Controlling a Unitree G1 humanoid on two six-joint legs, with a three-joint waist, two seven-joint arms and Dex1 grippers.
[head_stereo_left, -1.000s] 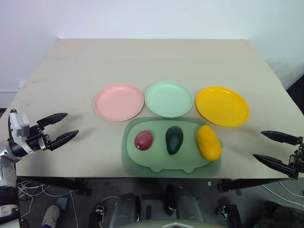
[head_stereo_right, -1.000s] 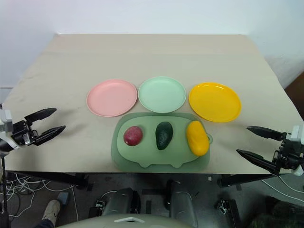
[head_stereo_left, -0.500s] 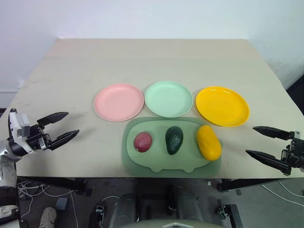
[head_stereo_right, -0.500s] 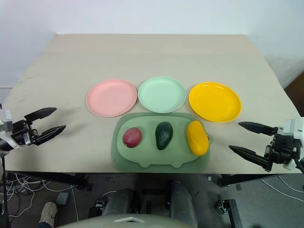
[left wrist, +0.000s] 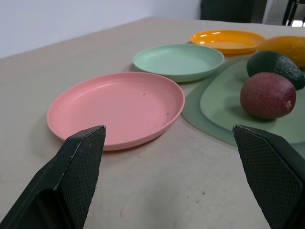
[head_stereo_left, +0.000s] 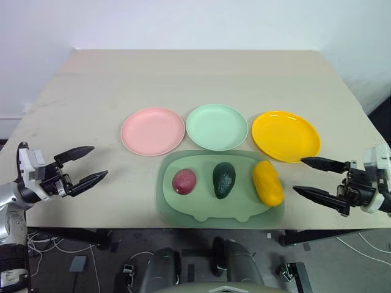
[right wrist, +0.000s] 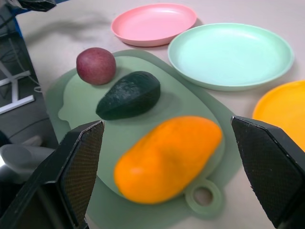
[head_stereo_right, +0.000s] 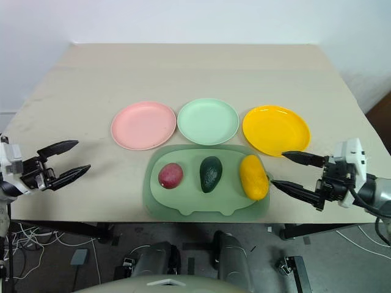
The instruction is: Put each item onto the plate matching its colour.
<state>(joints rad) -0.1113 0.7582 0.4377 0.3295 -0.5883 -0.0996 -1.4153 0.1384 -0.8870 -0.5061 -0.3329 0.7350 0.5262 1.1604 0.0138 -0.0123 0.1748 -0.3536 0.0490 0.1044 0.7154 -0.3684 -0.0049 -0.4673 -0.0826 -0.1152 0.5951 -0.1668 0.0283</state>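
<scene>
Three fruits lie in a row on a dull-green tray (head_stereo_left: 201, 209): a reddish-purple round fruit (head_stereo_left: 184, 181), a dark green avocado (head_stereo_left: 224, 179) and a yellow mango (head_stereo_left: 268, 182). Just behind the tray stand a pink plate (head_stereo_left: 153, 131), a mint green plate (head_stereo_left: 217, 127) and a yellow plate (head_stereo_left: 286, 136), all bare. My right gripper (head_stereo_left: 298, 174) is open, pointing at the mango (right wrist: 167, 157) from its right, a short way off. Far out at the table's left, my left gripper (head_stereo_left: 99, 161) is open and aimed toward the pink plate (left wrist: 116, 107).
The beige table (head_stereo_left: 183, 79) stretches bare behind the plates. The tray sits close to the table's front edge, with its small ring handle (right wrist: 204, 196) on the mango's side. A white wall rises behind the table.
My right gripper has swung left and inward, from over the table's right part to just beside the mango. The left gripper has stayed about where it was.
</scene>
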